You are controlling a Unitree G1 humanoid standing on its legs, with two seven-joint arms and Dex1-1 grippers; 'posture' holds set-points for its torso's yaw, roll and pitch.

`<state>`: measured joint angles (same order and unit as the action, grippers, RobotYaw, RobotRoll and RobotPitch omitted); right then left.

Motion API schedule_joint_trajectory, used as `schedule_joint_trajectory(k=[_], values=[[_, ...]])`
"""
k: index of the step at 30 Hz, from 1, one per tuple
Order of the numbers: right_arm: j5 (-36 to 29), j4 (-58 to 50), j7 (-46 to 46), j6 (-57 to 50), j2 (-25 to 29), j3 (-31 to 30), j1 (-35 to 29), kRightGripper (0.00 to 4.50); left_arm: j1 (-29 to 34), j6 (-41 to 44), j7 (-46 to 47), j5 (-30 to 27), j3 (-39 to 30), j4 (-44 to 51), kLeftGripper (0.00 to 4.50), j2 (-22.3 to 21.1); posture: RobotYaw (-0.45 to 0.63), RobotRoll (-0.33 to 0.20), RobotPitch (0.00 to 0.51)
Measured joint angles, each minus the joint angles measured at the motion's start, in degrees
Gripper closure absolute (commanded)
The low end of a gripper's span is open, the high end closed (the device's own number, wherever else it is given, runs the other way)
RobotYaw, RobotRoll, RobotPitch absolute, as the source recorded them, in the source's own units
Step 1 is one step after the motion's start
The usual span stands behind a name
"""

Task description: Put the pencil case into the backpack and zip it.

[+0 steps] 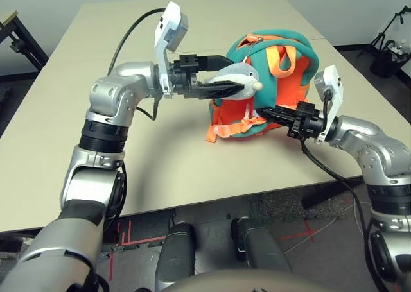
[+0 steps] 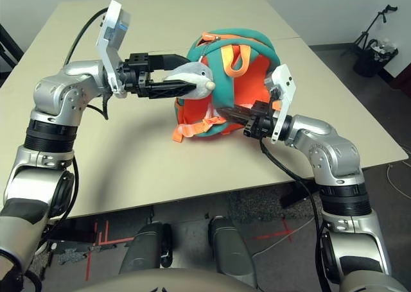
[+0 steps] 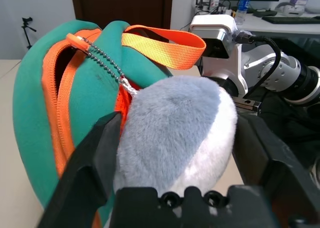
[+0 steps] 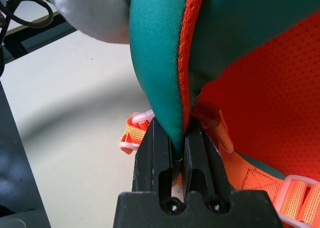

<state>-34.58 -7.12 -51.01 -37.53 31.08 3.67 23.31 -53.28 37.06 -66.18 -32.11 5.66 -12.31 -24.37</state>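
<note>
the backpack (image 1: 276, 80) stands on the beige desk (image 1: 58, 119), toward its right edge and about midway between the near and far edges, orange back panel facing the robot, straps trailing toward the near edge. the left gripper (image 3: 172, 153) reaches in level from the left with its black fingers (image 3: 92, 158) spread wide on either side of the grey-white plush fish charm (image 1: 239, 79); the plush bulges between them, and whether the pads actually press it is hard to tell. a bead chain (image 3: 102, 62) runs from the charm up to the orange zipper pull (image 3: 75, 39), with the zipper track partly hidden behind the plush. the right gripper (image 4: 178, 150) has its jaws pinched nearly shut on the lower end of the backpack's teal shoulder strap. the pencil case cannot be made out anywhere on the desk.
</note>
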Motion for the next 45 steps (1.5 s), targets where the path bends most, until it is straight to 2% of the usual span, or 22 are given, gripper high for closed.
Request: schedule_joint_trajectory(k=[6,9,17,25,33,39,45], values=[[0.0,-0.1,0.3,0.0,-0.1,0.1,-0.2,4.50,0.0,0.0,0.0,0.2,0.0,-1.0,3.56,1.5,-0.10,0.000,0.100],[0.0,-0.1,0.5,-0.1,-0.3,0.1,-0.2,4.50,0.0,0.0,0.0,0.5,0.0,-1.5,4.24,1.6,-0.10,0.000,0.100],[0.1,-0.1,0.7,0.0,-0.5,-0.3,-0.2,4.50,0.0,1.1,-0.7,0.5,-0.1,0.4,4.29,0.1,-0.09,0.000,0.097],[0.3,0.1,0.7,0.5,-1.1,-0.7,0.1,4.50,0.4,2.4,-2.0,0.5,-1.5,3.4,4.29,-8.2,-0.07,0.000,0.095],[0.9,0.7,0.7,1.0,-1.9,-0.9,0.4,4.50,3.8,4.7,-1.9,-0.4,-4.8,5.8,4.29,-12.8,-0.06,0.000,0.093],[1.5,1.1,0.6,1.4,-2.6,-1.1,0.7,4.50,6.1,6.0,-1.7,-1.3,-6.2,7.2,4.29,-14.6,-0.06,0.000,0.086],[1.6,1.6,0.4,1.6,-2.6,-1.1,0.8,4.50,11.2,6.7,-1.7,-1.4,-6.9,6.8,4.29,-16.4,-0.06,0.000,0.086]])
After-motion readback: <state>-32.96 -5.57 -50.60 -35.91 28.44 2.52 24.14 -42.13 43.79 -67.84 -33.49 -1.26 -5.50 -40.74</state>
